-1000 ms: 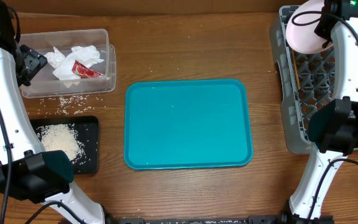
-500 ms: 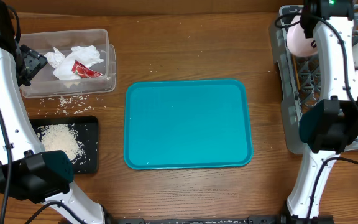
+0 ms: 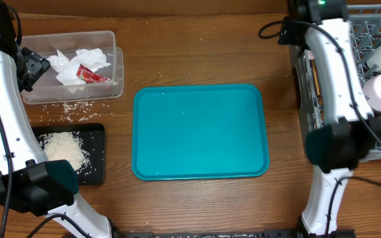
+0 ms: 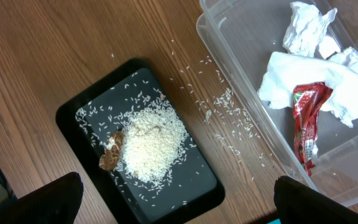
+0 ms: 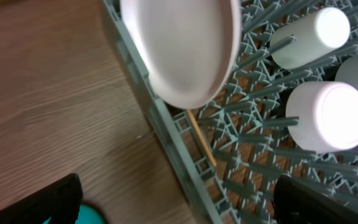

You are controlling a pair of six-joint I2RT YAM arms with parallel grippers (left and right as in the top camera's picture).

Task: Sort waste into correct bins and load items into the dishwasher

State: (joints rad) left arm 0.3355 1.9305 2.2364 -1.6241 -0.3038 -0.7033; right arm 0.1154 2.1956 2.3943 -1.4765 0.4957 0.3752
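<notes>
Looks pretty much wrapped up to me; the grey dish rack (image 5: 260, 168) at the right edge of the table is loaded, with the round pale pink plate (image 5: 182, 43) stood on edge at its left side, a white cup (image 5: 309, 37) and a white bowl (image 5: 325, 115) upturned on the pegs to the right of it, and one thin chopstick (image 5: 202, 140) lying in the grid just under the plate; can't make out a second one. The teal tray (image 3: 200, 132) in the middle has nothing on it.

Waste side: the clear tub (image 3: 38, 46) at far left holds the crumpled tissue (image 4: 316, 81) and the red wrapper (image 4: 304, 118); the black tray (image 3: 94, 158) at near left holds the rice pile (image 4: 151, 146) with the brown scrap (image 4: 112, 155) touching its edge.

Only leftover I can see is the loose grains (image 4: 222, 112) scattered on the wood between tub and black tray; tiny, probably a pain to pick up.

Left gripper (image 4: 179, 205) hangs over the bins, fingers spread wide, holding nothing; right gripper (image 5: 179, 202) is above the rack's left rim, also spread and empty.
</notes>
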